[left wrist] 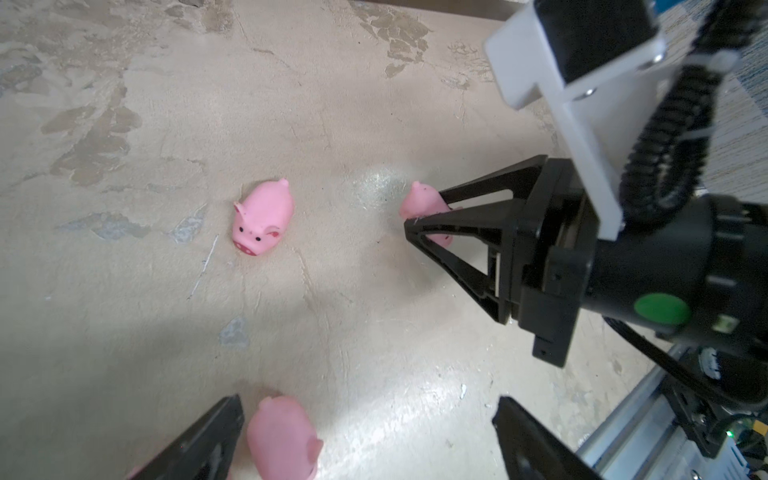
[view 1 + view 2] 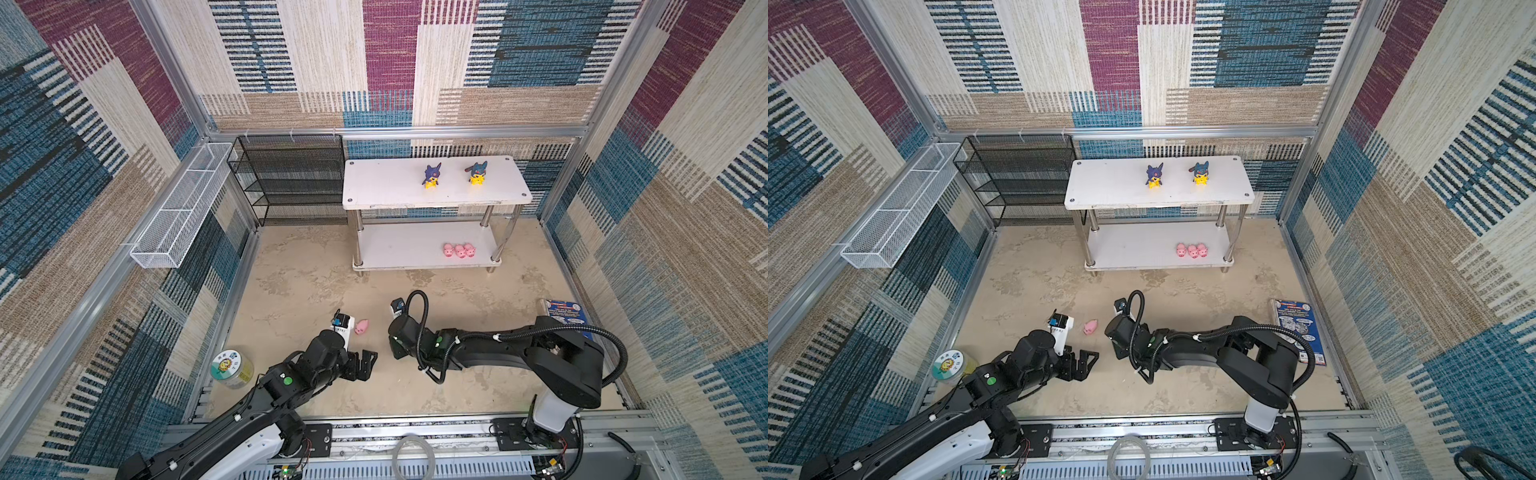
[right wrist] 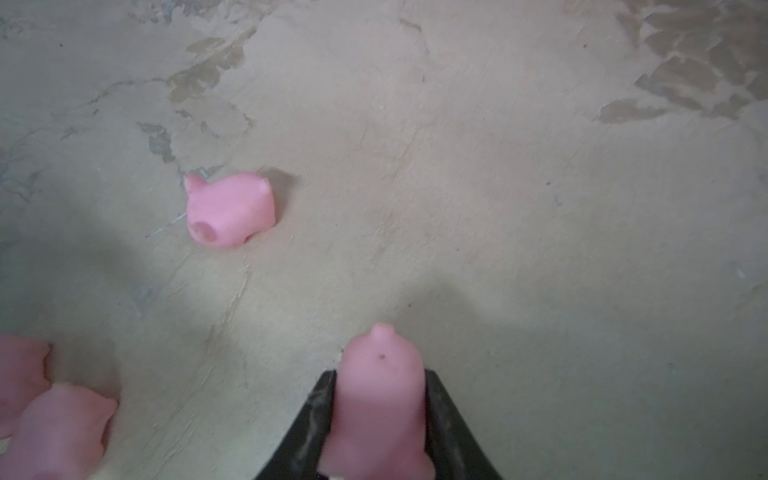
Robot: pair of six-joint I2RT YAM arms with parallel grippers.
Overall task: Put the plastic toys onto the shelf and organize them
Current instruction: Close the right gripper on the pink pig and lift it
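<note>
right gripper (image 3: pixel 380 374): low over the floor (image 3: pixel 540 208), fingers pressed in on the pinched pig (image 3: pixel 380 399), one against each flank; the left wrist view shows the same pinch.
left gripper (image 1: pixel 365 419): spread wide, holding nothing.
near pig (image 1: pixel 282 436): on the floor, just inside one left finger.
loose pig (image 2: pixel 361 327): on the floor, shelf-ward of both grippers, touching neither.
shelf (image 2: pixel 374 183): at the back wall.
top tier: purple-hooded figurine (image 2: pixel 432 175) and blue-hooded figurine (image 2: pixel 477 172), upright, apart.
lower tier: three pigs (image 2: pixel 459 250), a touching row towards the right legs.
</note>
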